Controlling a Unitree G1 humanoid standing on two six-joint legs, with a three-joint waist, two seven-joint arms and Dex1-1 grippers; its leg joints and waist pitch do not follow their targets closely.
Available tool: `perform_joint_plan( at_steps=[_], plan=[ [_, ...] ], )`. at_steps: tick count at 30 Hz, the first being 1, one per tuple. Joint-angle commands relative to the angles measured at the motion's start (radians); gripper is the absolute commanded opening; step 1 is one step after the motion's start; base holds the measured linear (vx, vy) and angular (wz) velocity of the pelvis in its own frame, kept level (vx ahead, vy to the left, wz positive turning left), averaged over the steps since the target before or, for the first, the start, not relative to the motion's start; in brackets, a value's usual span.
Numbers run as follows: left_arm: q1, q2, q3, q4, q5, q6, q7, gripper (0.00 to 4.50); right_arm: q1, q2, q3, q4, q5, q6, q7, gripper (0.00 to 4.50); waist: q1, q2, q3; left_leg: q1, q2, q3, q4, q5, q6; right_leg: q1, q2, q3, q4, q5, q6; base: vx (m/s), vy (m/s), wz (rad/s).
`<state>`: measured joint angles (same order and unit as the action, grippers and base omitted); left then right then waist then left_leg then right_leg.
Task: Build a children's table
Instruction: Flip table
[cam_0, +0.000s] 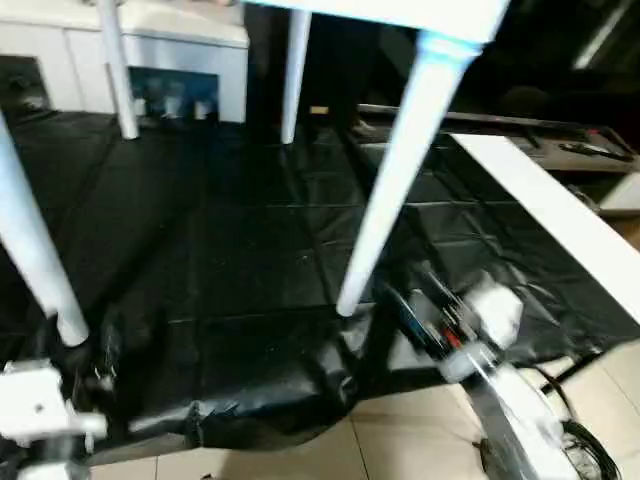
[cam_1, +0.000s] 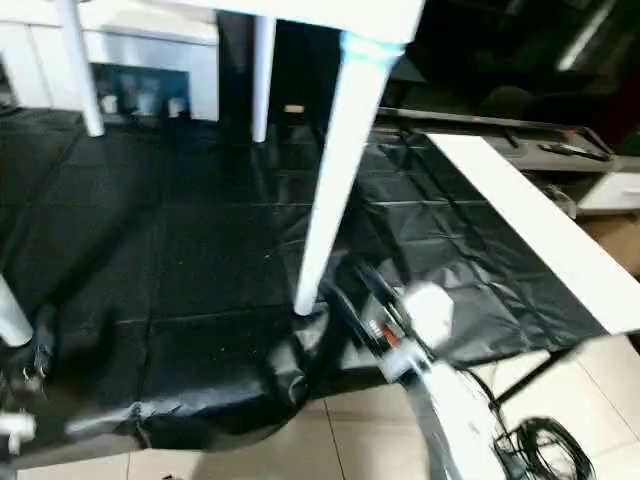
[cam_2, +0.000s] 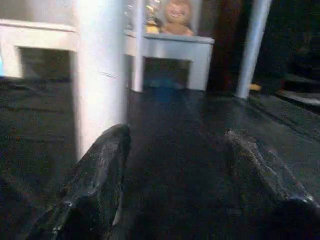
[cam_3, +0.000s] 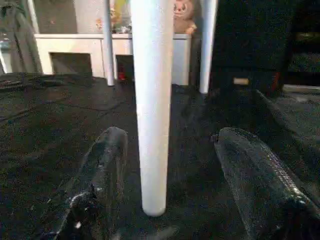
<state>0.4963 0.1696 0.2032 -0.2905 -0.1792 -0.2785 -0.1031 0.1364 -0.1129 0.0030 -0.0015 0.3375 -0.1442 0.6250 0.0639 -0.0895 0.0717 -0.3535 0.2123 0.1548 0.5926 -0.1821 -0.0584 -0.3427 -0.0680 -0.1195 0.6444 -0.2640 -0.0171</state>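
Both my forearms reach low and forward to the table's (cam_0: 400, 12) two near legs, and both sets of jaws stand apart, gripping nothing: my right gripper (cam_3: 167, 175) has a leg (cam_3: 151, 100) just ahead of its fingertips, my left gripper (cam_2: 175, 180) sits just beside the other near leg (cam_2: 100, 75). The table stands upright on a crinkled black sheet (cam_0: 240, 250). It has four smooth, white, round, tapered legs under a white top.

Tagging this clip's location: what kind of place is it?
Probably an indoor room set up for testing: a black sheet spread over tiled floor, a white cabinet behind, and a stuffed toy on a shelf.
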Motion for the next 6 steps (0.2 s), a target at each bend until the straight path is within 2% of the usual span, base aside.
perform_joint_plan(
  at_steps=[1,2,3,4,5,6],
  plan=[
    [0.018,-0.010,-0.026,-0.039,0.010,0.044,-0.009,3.29,-0.006,-0.014,-0.026,-0.024,-0.008,0.072,-0.044,3.03,0.101,0.009,-0.023,-0.111,0.036,0.097,-0.187,-0.784,-0.061,0.075,0.007,0.097,0.159,-0.492,0.024,0.032,-0.132,0.10],
    [0.018,-0.013,-0.029,-0.052,0.011,0.056,-0.004,3.29,-0.006,-0.014,-0.030,-0.027,-0.005,0.097,-0.058,3.03,0.076,-0.075,-0.009,0.084,-0.019,0.014,0.145,-0.323,-0.081,-0.160,-0.105,0.149,-0.179,-1.170,0.149,0.032,-0.132,0.10],
    [0.012,-0.017,-0.034,-0.062,0.031,0.069,0.006,3.29,-0.012,-0.014,-0.032,-0.025,0.000,0.120,-0.071,3.03,0.092,-0.018,-0.025,-0.031,-0.049,-0.060,0.113,-0.073,0.004,-0.018,-0.144,0.246,-0.162,-0.991,0.054,0.113,-0.144,-0.06],
    [0.009,-0.016,-0.043,-0.073,0.058,0.091,0.013,3.29,-0.016,-0.017,-0.030,-0.030,0.004,0.139,-0.081,3.03,0.101,0.014,-0.003,-0.026,-0.027,-0.066,0.100,-0.086,-0.014,-0.027,-0.161,0.220,-0.158,-0.917,0.022,0.000,0.000,0.00],
    [0.010,-0.011,-0.050,-0.079,0.087,0.108,0.019,3.29,-0.017,-0.019,-0.027,-0.037,0.006,0.148,-0.086,3.03,0.114,0.023,-0.020,0.021,0.005,-0.060,0.027,-0.211,-0.059,-0.047,-0.092,0.182,-0.106,-0.690,-0.025,0.000,0.000,0.00],
    [0.016,-0.002,-0.064,-0.087,0.122,0.129,0.020,3.29,-0.017,-0.022,-0.022,-0.043,0.007,0.157,-0.087,3.03,0.113,0.026,-0.027,0.031,0.015,-0.049,-0.027,-0.388,-0.061,-0.042,-0.045,0.153,-0.073,-0.501,-0.068,0.000,0.000,0.00]
  ],
)
